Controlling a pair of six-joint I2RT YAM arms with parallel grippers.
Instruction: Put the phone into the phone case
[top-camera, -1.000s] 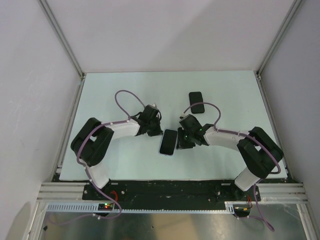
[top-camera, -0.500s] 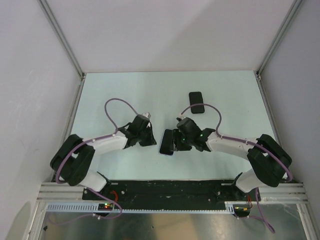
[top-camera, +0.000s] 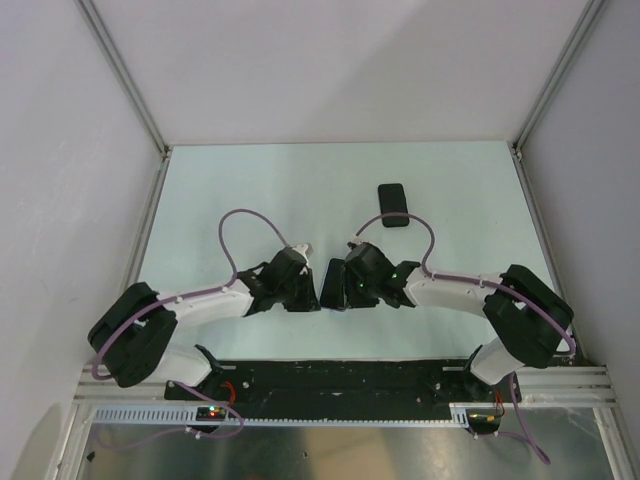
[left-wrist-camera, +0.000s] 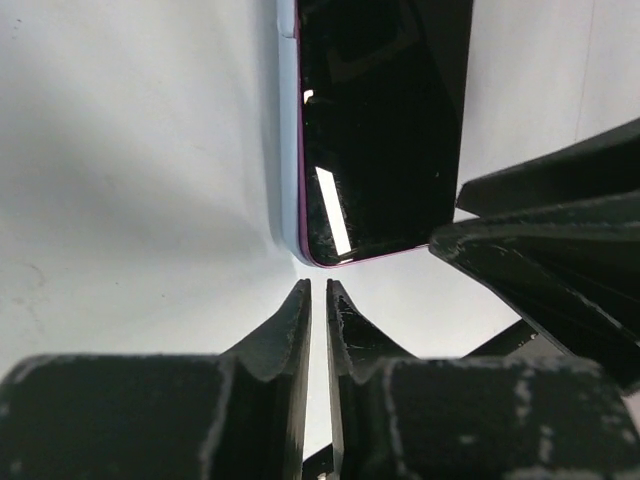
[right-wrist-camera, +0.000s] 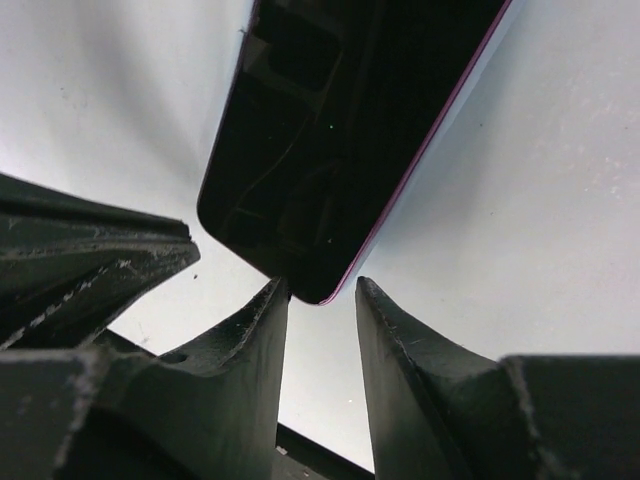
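Left gripper (left-wrist-camera: 318, 292) is pinched down to a thin slit, with nothing between the fingers. On its wrist cam the tips sit just below the phone's (left-wrist-camera: 385, 130) rounded lower-left corner. A sliver of table (left-wrist-camera: 130, 150) shows between them, so I read them as apart. Phone lies flat, screen up: dark glossy face, purple rim, pale blue side along its left edge in that frame.

Right gripper (right-wrist-camera: 322, 292) is narrow too, but clearly wider than the left. On its wrist cam the phone's corner pokes into the mouth between the two tips. The finger (right-wrist-camera: 255, 340) on the left of the frame looks to touch the phone's edge. The other finger stands off, with table visible in the gap. I can't tell whether there's any real clamp on it.

Each wrist cam also catches the other gripper's fingers as dark wedges: right side of the left cam, mid left of the right cam.

Top cam: both grippers meet nose to nose in the lower centre of the frame. Phone is the dark sliver between them, mostly hidden by the wrists. Phone case (top-camera: 393, 205) is the black rectangle lying flat above and to the right of the grippers, well apart from the phone and both arms. I can't make out which way up it lies.
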